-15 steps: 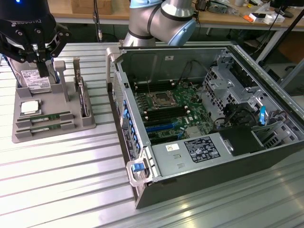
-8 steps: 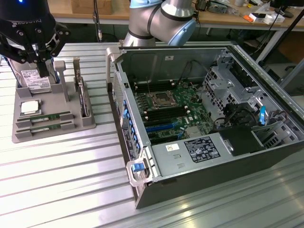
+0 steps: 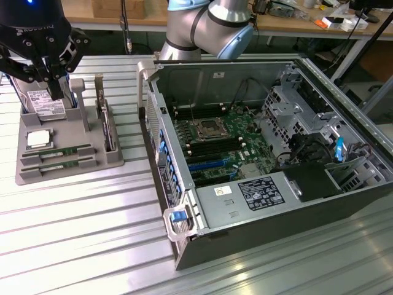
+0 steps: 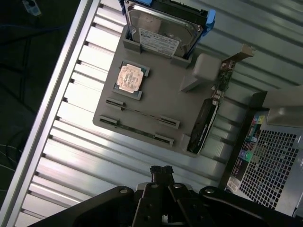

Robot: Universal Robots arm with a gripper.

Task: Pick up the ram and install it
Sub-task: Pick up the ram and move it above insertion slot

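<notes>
Your hand (image 4: 162, 170) was shut tight and held nothing, so it could have knocked the thin ram (image 3: 59, 151) instead of grabbing it.

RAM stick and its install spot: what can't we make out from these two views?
- RAM stick: in the wrist view it sits edge-on in the grey holder, so its chips are too thin to read.
- Hard drive: in the exterior view it is partly hidden behind the end effector; whether they touch cannot be told.
- Motherboard memory slots, exterior view: too small to tell which are free.
</notes>
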